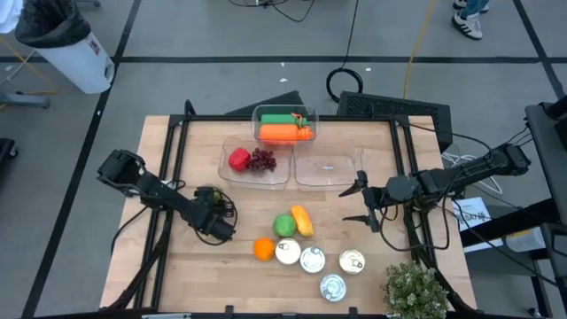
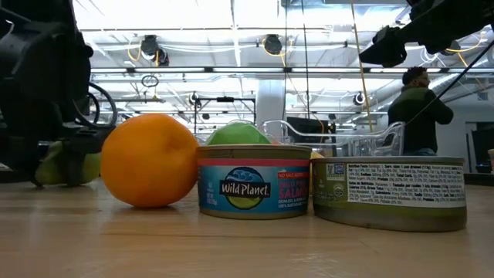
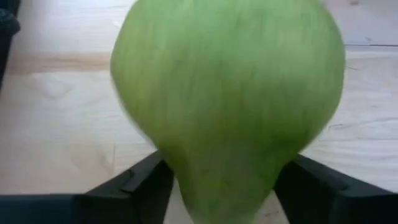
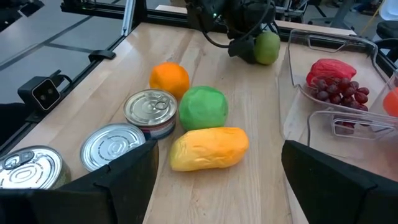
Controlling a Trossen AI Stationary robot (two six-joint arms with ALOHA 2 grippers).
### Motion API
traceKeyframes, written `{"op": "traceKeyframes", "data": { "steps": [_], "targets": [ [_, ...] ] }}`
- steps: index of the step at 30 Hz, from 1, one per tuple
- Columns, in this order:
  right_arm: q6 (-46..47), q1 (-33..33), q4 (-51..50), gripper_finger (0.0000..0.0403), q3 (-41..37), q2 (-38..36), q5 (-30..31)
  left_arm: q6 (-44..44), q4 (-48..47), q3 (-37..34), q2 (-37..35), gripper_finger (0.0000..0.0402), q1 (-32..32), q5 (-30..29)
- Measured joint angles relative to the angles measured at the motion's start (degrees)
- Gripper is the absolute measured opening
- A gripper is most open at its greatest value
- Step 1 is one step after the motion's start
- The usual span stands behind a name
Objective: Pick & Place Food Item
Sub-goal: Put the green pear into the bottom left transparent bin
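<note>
A green pear (image 3: 230, 99) lies on the wooden table near its left side, also in the right wrist view (image 4: 267, 47) and the low view (image 2: 68, 167). My left gripper (image 1: 215, 223) stands over it, closing on it. My right gripper (image 1: 361, 204) hangs open above the table's right half, holding nothing. An orange (image 1: 263, 249), a green round fruit (image 1: 283, 225) and a yellow food item (image 1: 302, 221) rest on the table between the two grippers. My left gripper has the pear's narrower end (image 3: 186, 186) between its two fingers (image 3: 140, 186), one on each side. The fingers come slanting down from the table's left. The pear's underside (image 2: 73, 179) rests on the table.
Several tins (image 1: 312, 260) stand near the front edge. At the back are a clear tray (image 1: 226, 164) with a red item and grapes, an empty clear tray (image 1: 326, 170) and a container (image 1: 284, 113) with a carrot. A potted plant (image 1: 415, 291) stands front right.
</note>
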Motion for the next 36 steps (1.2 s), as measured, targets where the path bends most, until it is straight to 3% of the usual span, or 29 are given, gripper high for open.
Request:
{"op": "traceKeyframes", "data": {
  "steps": [5, 18, 24, 27, 31, 36],
  "targets": [
    [0.0, 0.0, 0.0, 0.032, 0.0, 0.0, 0.02, 1.86, -0.39, 0.49, 0.1, 0.0146, 0.02, 0.28],
    [0.02, 0.0, 0.02, 0.032, -0.02, 0.0, 0.02, -3.25, -18.98, 9.73, -5.66, 0.0146, -5.81, 0.02],
    [0.02, 0.0, 0.02, 0.032, -0.02, 0.0, 0.02, -3.96, -25.26, 18.3, -9.41, 0.0146, -8.38, -12.01],
    [0.02, -0.02, 0.04, 0.032, -0.02, 0.0, 0.04, 1.84, -25.19, 22.37, -10.81, 0.0146, -6.4, -20.17],
    [0.02, 0.0, 0.14, 0.032, -0.02, 0.01, 0.02, 15.96, -22.64, 27.53, -10.91, 0.0146, 0.73, -23.88],
    [0.02, 0.0, 0.87, 0.032, -0.02, 0.0, 0.04, 46.61, -2.07, 29.4, -10.89, 0.0146, 13.14, -21.44]
  ]
}}
